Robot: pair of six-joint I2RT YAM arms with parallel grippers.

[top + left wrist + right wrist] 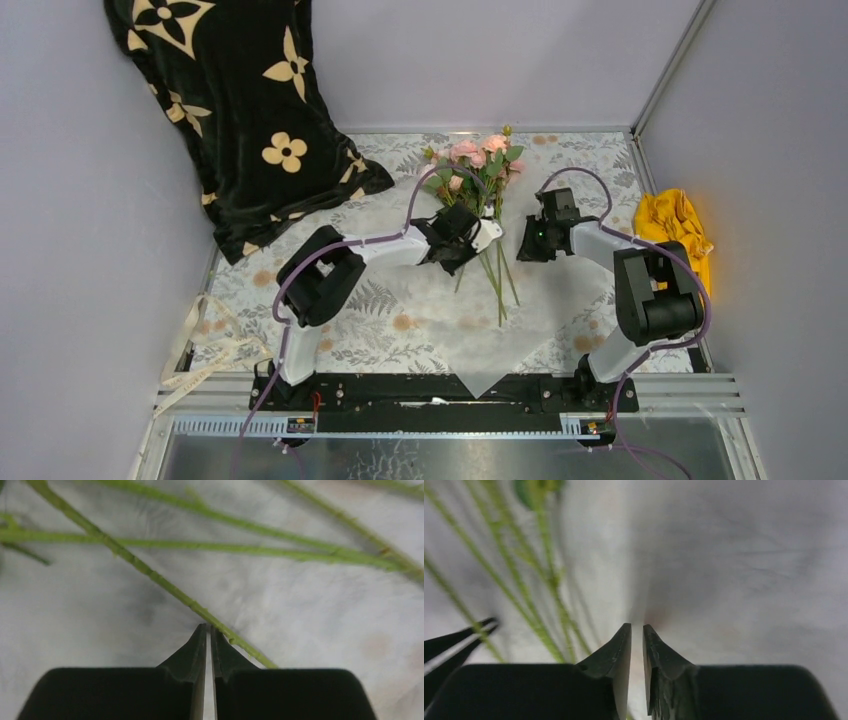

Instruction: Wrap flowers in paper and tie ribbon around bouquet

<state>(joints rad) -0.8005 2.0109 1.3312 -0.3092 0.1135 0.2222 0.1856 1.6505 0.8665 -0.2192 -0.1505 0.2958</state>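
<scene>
Pink heads of the flowers (478, 160) bunched near the middle of the far edge of the leaf-patterned counter (590, 155), thin green stems trailing from there toward the near edge. Under the stems the paper (470, 345), spread flat as a diamond over the middle of the counter, one corner reaching the middle of the near edge. Down over the stems just below the leaves, the left hand (478, 240), fingers pressed almost together with only a hairline slit; in its wrist view, tips right beside one slanting stem and low over the paper, with nothing seen pinched. Just beside the stems, toward the right edge, the right hand (527, 243), fingers a narrow gap apart, bare paper showing through and nothing between them. Loose in loops at the near left corner, the ribbon (215, 345), well apart from the flowers. Draped over the far left corner, a black cloth (240, 110) with cream flower shapes; crumpled at the right edge, a yellow cloth (672, 225).
</scene>
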